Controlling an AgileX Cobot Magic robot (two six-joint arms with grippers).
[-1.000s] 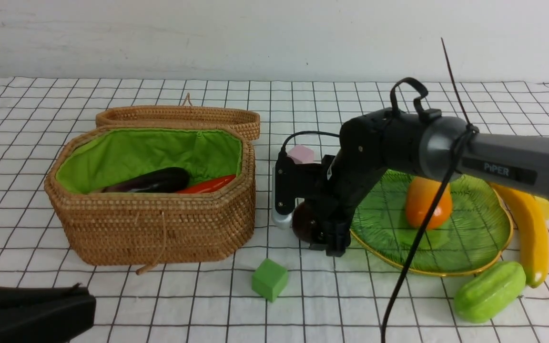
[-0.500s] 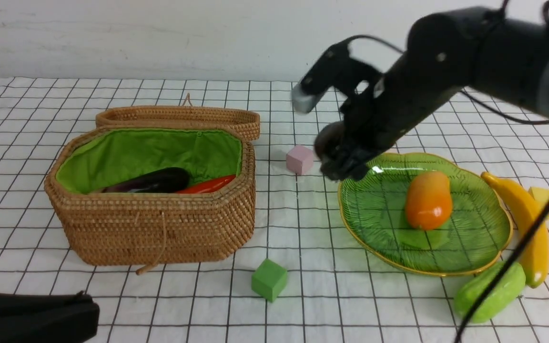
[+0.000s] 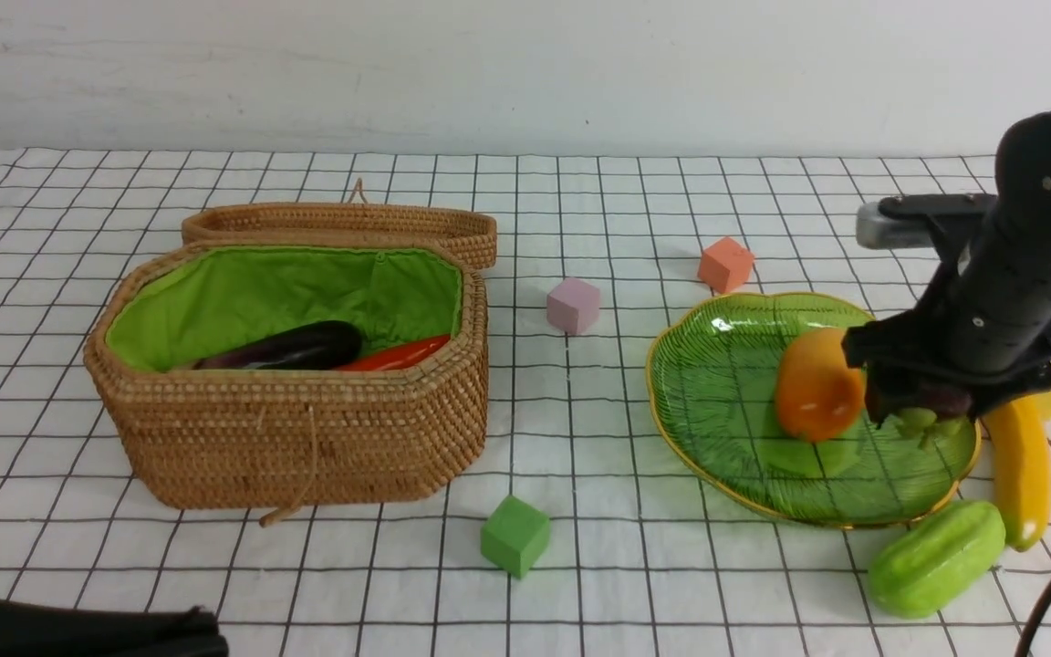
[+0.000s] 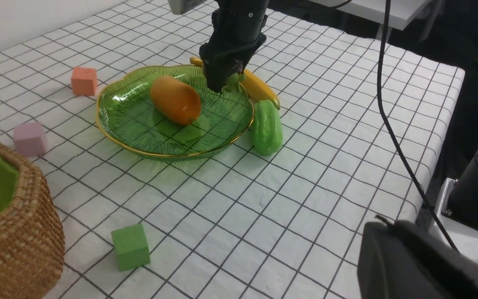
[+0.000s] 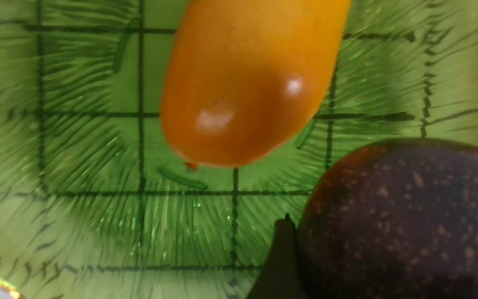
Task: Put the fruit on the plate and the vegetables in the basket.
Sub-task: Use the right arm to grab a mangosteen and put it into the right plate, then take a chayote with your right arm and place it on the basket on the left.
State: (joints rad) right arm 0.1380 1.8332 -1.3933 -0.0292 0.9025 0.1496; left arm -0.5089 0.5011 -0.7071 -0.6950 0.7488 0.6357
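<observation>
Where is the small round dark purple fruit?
Front view, right side: the small round dark purple fruit sits in the right gripper, low over the green glass plate, just right of the orange oval mango.

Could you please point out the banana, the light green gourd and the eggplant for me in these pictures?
banana (image 3: 1021,474): front view, on the middle of its visible yellow body.
light green gourd (image 3: 936,558): front view, on the centre of its ridged side.
eggplant (image 3: 293,347): front view, on its glossy middle.
</observation>
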